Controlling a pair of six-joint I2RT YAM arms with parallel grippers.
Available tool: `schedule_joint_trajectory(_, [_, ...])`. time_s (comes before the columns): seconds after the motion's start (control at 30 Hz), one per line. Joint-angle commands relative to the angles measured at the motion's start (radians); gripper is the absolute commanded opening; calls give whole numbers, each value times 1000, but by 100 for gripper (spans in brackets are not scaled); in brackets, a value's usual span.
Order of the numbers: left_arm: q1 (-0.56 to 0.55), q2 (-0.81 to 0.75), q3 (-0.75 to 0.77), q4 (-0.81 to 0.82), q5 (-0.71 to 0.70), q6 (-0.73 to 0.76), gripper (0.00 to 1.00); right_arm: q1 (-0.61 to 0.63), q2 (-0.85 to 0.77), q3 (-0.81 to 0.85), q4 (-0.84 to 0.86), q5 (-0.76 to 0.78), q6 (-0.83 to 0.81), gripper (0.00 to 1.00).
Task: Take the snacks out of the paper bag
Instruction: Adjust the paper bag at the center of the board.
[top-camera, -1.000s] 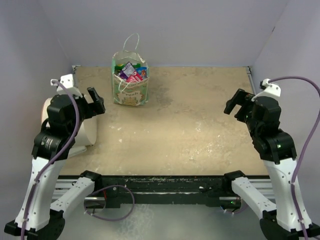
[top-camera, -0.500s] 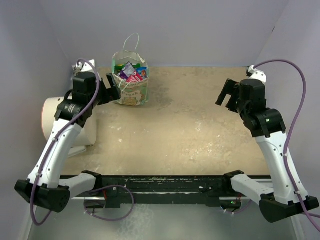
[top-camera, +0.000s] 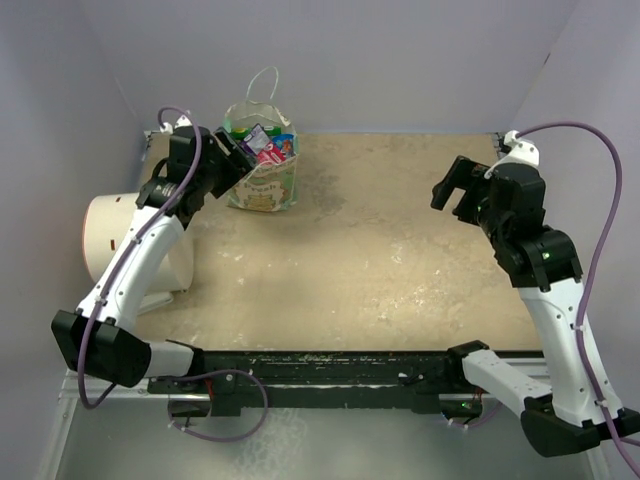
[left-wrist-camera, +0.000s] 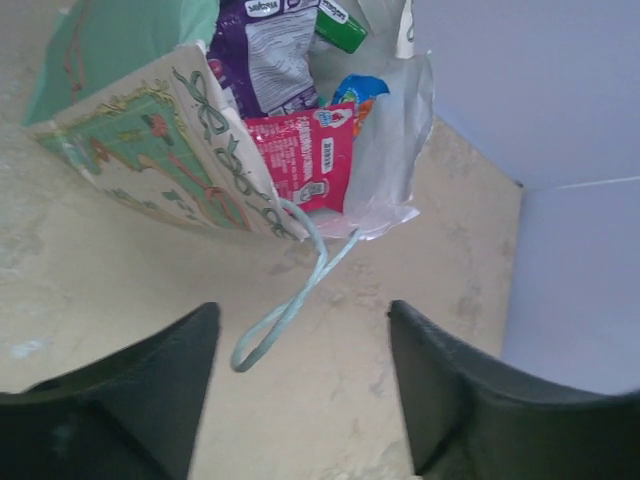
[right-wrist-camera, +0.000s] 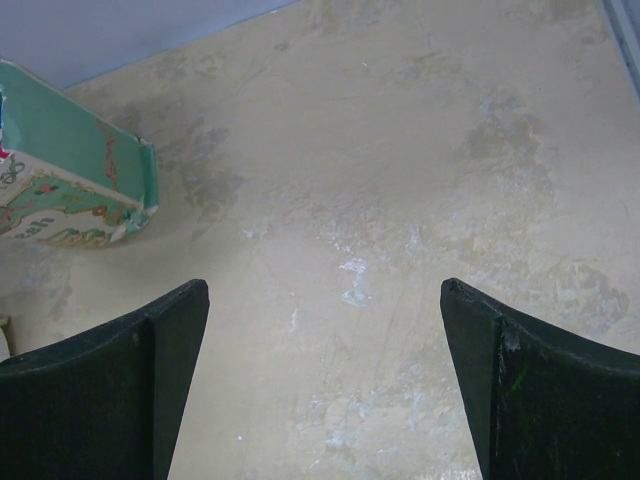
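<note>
Paper bag (left-wrist-camera: 130, 150) cut off by top edge of left wrist view, by left edge of right wrist view; snacks (left-wrist-camera: 300, 160) partly sunk behind its front wall, blue one (left-wrist-camera: 358, 90) mostly hidden, possibly a bar.

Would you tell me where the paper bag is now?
In the top view, the paper bag stands far-left on the table, beside the left gripper.

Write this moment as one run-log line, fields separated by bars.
left gripper: open, near paper bag | right gripper: open, empty, above table | snacks: inside paper bag
</note>
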Motion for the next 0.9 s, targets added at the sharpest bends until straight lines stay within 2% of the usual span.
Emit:
schedule_joint_trajectory(0.0, [8,27,24,115,53,-122,63,7,-27,4,59,16,-13,100])
schedule_joint_trajectory(0.1, [8,36,19,128,67,-153,41,7,-29,12,59,14,-34,100])
schedule_joint_trajectory(0.23, [9,35,23,134,75,-160,17,8,-25,22,59,-1,-42,100])
schedule_joint_trajectory(0.4, [8,18,11,113,97,-175,1,8,-28,19,61,18,-23,100])
schedule_joint_trajectory(0.6, [10,-36,-31,80,133,-179,0,8,-17,26,46,19,-18,100])
schedule_joint_trajectory(0.77, [9,-96,-80,49,171,-202,0,8,-8,34,34,2,84,100])
schedule_joint_trajectory(0.87, [8,-139,-114,37,187,-209,0,8,-18,21,63,-88,116,100])
